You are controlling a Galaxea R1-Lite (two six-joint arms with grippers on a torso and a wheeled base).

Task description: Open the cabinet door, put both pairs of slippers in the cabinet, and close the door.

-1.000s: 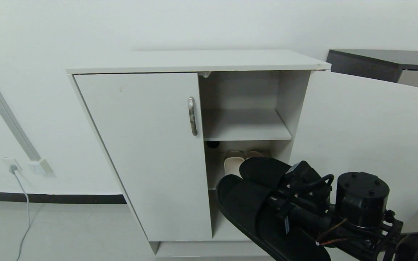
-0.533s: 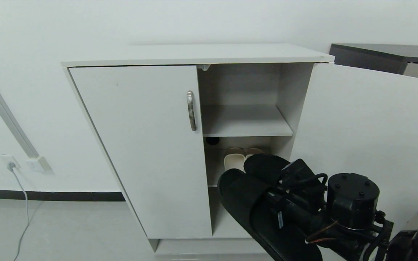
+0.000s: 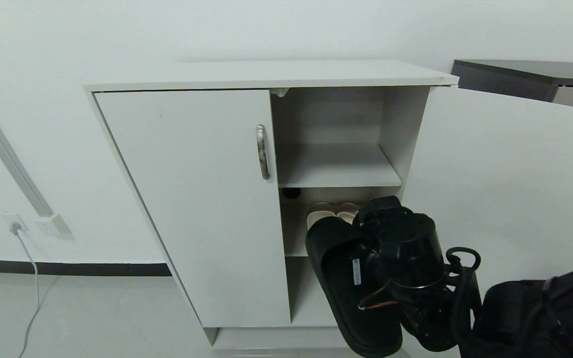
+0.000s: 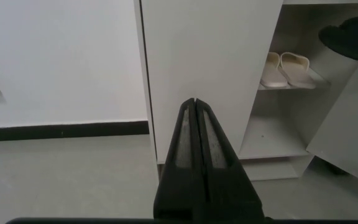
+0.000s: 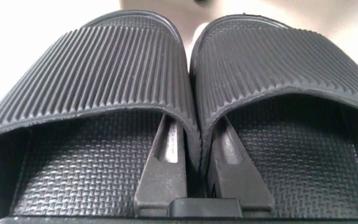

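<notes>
The white cabinet (image 3: 266, 74) stands with its right door (image 3: 505, 184) swung open and its left door (image 3: 192, 199) closed. A beige pair of slippers (image 3: 330, 213) lies on the middle shelf; the left wrist view also shows the beige pair (image 4: 284, 68). The black pair of slippers (image 3: 348, 283) hangs in front of the open lower compartment. My right gripper (image 5: 194, 165) is shut on the touching inner straps of the black slippers (image 5: 129, 68). My left gripper (image 4: 194, 112) is shut with nothing in it, low and facing the closed door.
The upper shelf (image 3: 336, 169) is bare, and so is the bottom compartment floor (image 3: 311, 303). A metal handle (image 3: 262, 151) sits on the closed door. A wall socket with a cable (image 3: 15, 229) is at the left. A dark desk (image 3: 530, 77) stands behind the open door.
The head camera shifted early on. My right wrist has since turned and swung left toward the opening, tipping the black slippers steeper, toes up near the middle shelf.
</notes>
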